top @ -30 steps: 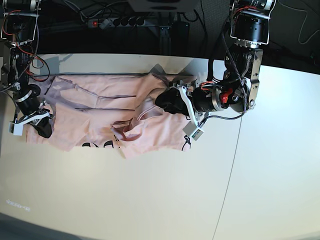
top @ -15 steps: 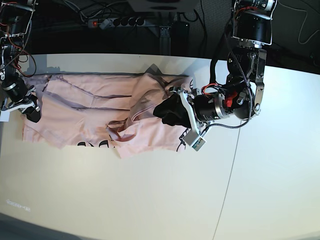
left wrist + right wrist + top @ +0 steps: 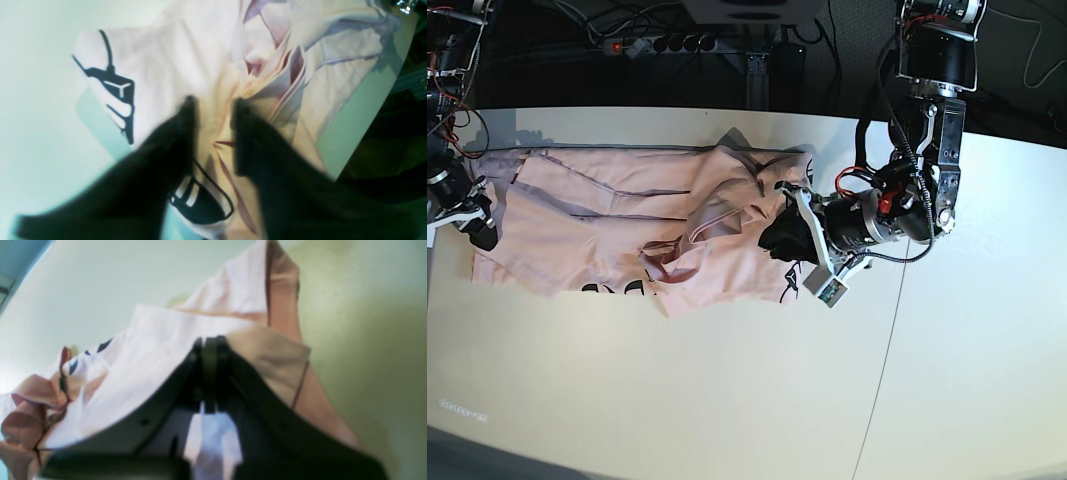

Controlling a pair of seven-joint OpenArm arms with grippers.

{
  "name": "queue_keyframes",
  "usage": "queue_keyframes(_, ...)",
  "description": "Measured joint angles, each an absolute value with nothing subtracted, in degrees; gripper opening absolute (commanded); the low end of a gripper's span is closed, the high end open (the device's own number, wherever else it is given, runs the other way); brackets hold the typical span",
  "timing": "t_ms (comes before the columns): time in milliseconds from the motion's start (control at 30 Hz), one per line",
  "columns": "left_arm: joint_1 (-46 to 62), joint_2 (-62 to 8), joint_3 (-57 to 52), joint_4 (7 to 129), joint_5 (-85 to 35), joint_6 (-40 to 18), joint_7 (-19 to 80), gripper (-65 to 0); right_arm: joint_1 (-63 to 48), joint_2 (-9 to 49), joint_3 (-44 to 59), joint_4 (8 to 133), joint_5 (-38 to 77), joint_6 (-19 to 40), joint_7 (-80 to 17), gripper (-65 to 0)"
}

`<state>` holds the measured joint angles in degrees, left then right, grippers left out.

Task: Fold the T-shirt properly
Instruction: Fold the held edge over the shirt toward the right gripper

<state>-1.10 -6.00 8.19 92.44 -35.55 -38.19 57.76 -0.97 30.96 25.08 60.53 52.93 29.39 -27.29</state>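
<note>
Pink cloth covers the far left part of the white table (image 3: 727, 400) in the base view: the T-shirt (image 3: 617, 225) lies there spread sideways but crumpled, with folds bunched up near its middle and black lettering (image 3: 612, 290) showing at its near edge.

The left gripper (image 3: 779, 238) is at the end of the shirt nearest the table's middle, well above the cloth. In the left wrist view its two dark fingers (image 3: 173, 140) stand a little apart, with pink fabric seen below them through the empty gap. The fingers are above the cloth, not touching it. Black print with pale bits (image 3: 116, 96) is seen on the fabric beside the fingers, and a second piece of print (image 3: 200, 203) lies just below them.

The right gripper (image 3: 477, 225) is at the opposite end of the shirt, at the table's edge. In the right wrist view its jaws are pressed together, and the pink fabric (image 3: 160, 350) lies below them, so it is holding nothing. The cloth stretches away beneath the gripper toward a crumpled bunch (image 3: 30, 406) in the lower corner.

Cables and a power strip (image 3: 662, 44) lie behind the table in the dark.
</note>
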Motion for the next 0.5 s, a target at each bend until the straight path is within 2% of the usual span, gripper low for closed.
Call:
queue_keyframes(33,-1.1,-6.0,8.2,92.4,-35.5,-38.2,57.4,-64.5,-1.0,31.0,25.1,60.5,52.9,29.4,-27.3,-65.0)
queue_keyframes(67,-1.1,-6.0,8.3,92.3,-35.6,-38.2,56.9,-65.0,-1.0,31.0,25.1,60.5,52.9,29.4,-27.3,-65.0)
queue_keyframes(500,-1.9,-4.6,16.6,91.2,-22.3,-38.2,52.0,-65.0,-1.0,31.0,25.1,60.5,52.9,29.4,-28.4,-65.0)
